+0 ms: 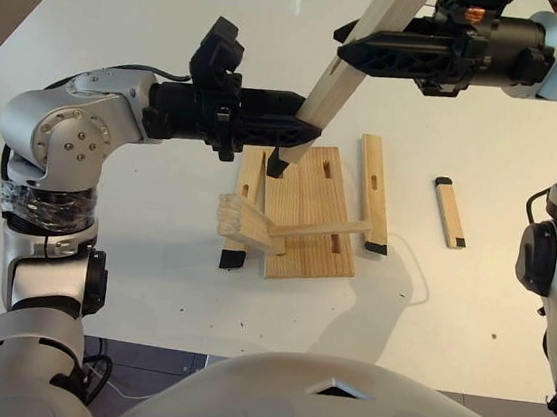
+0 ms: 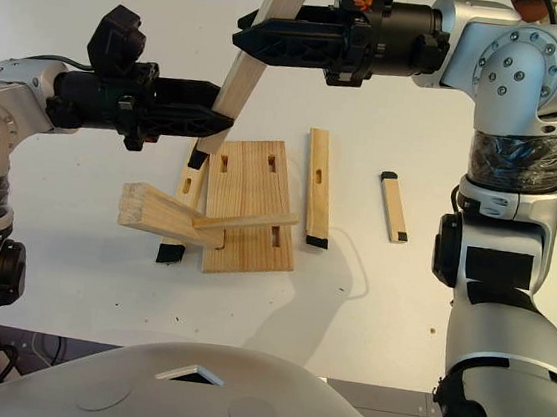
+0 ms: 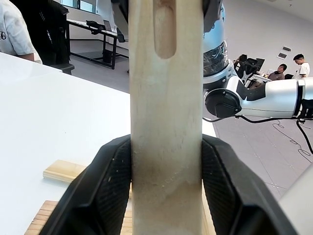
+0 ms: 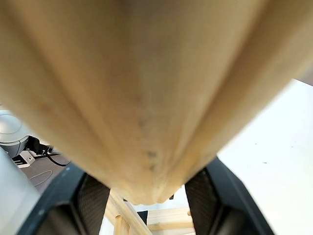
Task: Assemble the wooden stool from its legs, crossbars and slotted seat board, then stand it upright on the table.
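The stool leg (image 1: pixel 331 99) hangs tilted above the table (image 1: pixel 153 73), clamped at two places. The left gripper (image 1: pixel 303 126) is closed on its lower part, with both pads (image 3: pixel 110 186) pressed flat on opposite faces. The right gripper (image 1: pixel 362 49) is closed on it higher up. Below the left jaws the leg's dark-capped end (image 1: pixel 279 161) hangs high above the far edge of the seat board (image 1: pixel 310 197). I judge the step in hand to be passing the leg from the left gripper to the right. Doing it well means the right grip holding firm while the left opens and lets go. A partly joined leg and crossbar (image 1: pixel 252 221) lie below and toward the robot from the left jaws, touching the board, and should not be struck. A loose leg (image 1: pixel 374 194) lies beside the board on the side under the right jaws, with a short bar (image 1: pixel 449 213) farther out. The loose leg has the same dark cap, so check which end belongs in the slot.
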